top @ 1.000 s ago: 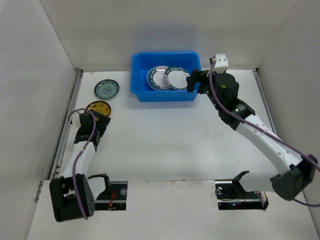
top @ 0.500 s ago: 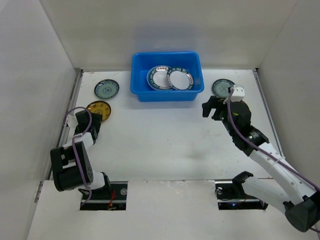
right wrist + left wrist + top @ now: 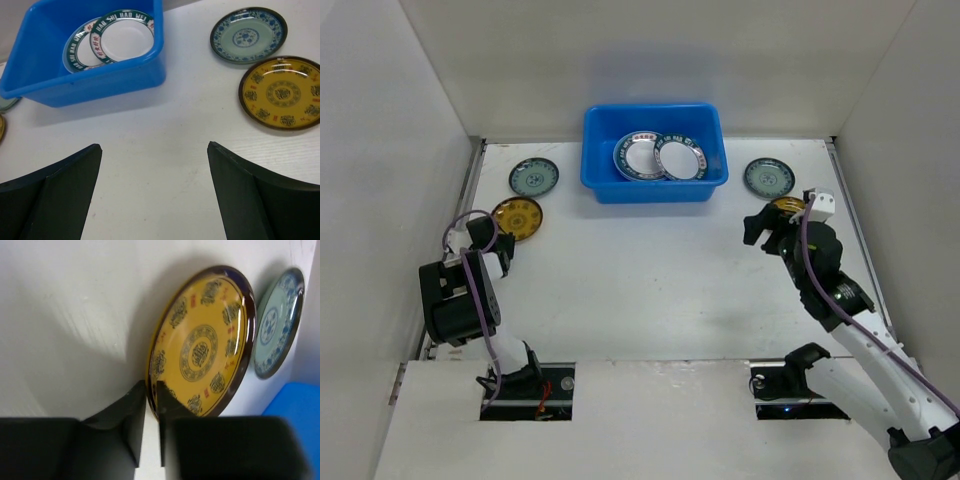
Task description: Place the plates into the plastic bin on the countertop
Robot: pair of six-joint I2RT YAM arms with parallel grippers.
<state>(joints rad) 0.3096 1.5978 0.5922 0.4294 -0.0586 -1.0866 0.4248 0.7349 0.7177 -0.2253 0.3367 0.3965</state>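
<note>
On the left side, the left gripper (image 3: 151, 386) is closed to a slit astride the near rim of the left yellow plate (image 3: 200, 347), which lies flat, face up; just behind it is the left teal plate (image 3: 533, 178), also flat. The bin (image 3: 650, 190) sits at the back centre of the countertop (image 3: 640, 280), long axis left to right, with two white plates (image 3: 632, 160) inside, the right one lapping over the left. Beyond it the right teal plate (image 3: 768, 177) and right yellow plate (image 3: 281, 93) lie flat, just apart, and the right gripper (image 3: 153, 147) is spread wide, holding nothing

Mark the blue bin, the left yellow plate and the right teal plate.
blue bin (image 3: 650, 192), top external view, front wall
left yellow plate (image 3: 200, 347), left wrist view, centre medallion
right teal plate (image 3: 248, 35), right wrist view, centre
</note>
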